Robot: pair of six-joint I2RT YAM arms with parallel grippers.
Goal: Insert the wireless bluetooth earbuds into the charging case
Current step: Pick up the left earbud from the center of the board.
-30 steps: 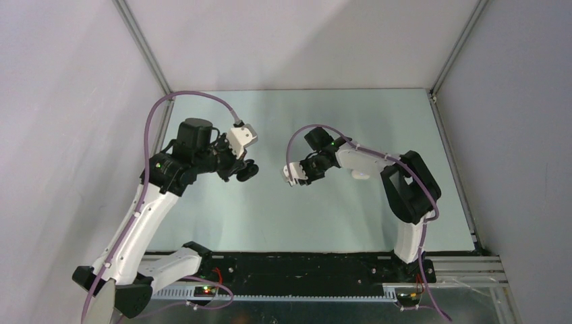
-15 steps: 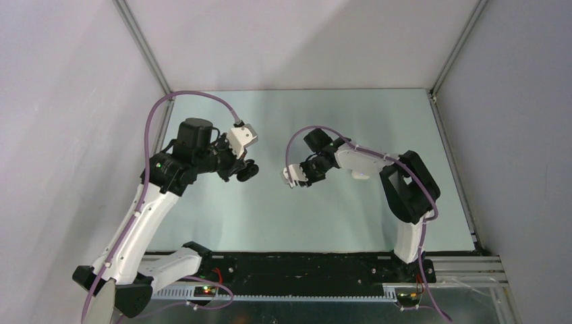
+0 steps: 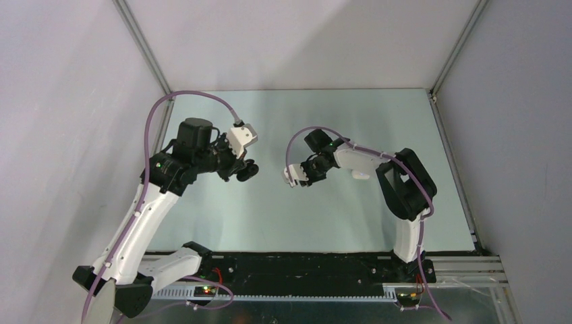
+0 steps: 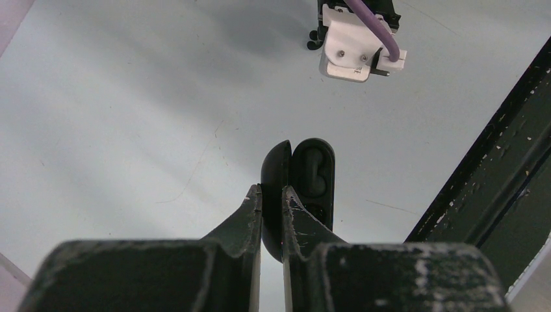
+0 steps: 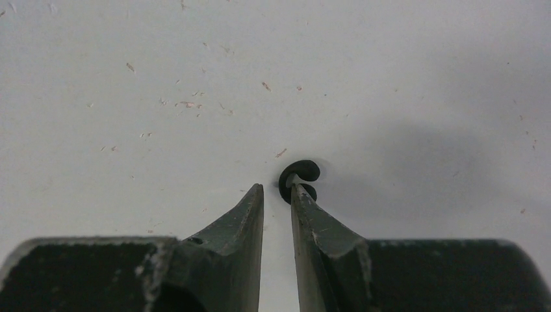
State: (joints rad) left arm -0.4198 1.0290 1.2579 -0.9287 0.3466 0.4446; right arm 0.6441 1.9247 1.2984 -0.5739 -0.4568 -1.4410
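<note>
The left arm [image 3: 145, 209] reached up from its base and bent inward at the wrist. The right arm [image 3: 405, 192] was folded back at the elbow, so the two tips faced each other, near but apart, above the middle of the bench [image 3: 324, 115]. The left end effector [image 4: 271, 190] was clamped on the lid of the open charging case [image 4: 323, 207], whose hollowed half stood just beyond its fingertips. The right end effector [image 5: 276, 188] had its fingers drawn almost together with a thin gap between them. A black earbud [image 5: 300, 174] sat against the tip of one finger, and I cannot tell whether it was gripped. Beneath both, the bench was pale green and flecked with small specks. Plain grey-lilac walls [image 3: 61, 101] enclosed it, with metal frame posts [image 3: 143, 47] at the far corners.
</note>
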